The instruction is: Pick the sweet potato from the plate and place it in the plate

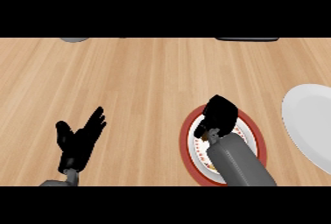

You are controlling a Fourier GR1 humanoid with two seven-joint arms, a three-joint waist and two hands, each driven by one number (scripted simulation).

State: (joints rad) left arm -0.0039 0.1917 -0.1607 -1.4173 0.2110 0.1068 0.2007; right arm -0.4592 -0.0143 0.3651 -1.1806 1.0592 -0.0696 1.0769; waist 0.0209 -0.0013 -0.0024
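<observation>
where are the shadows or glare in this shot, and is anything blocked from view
Head view: light lies even over the wooden counter, with no hard shadow or glare; the white plate is bright, softly shaded, and cut by the right edge; the right robot hand covers the middle of the red-rimmed plate, leaving only a brown sliver showing under it.

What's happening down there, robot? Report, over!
Left black hand open, resting lower left. Right black hand down over red-rimmed round plate; brown sweet potato barely showing beneath. Plain white plate at right, nothing between.
</observation>
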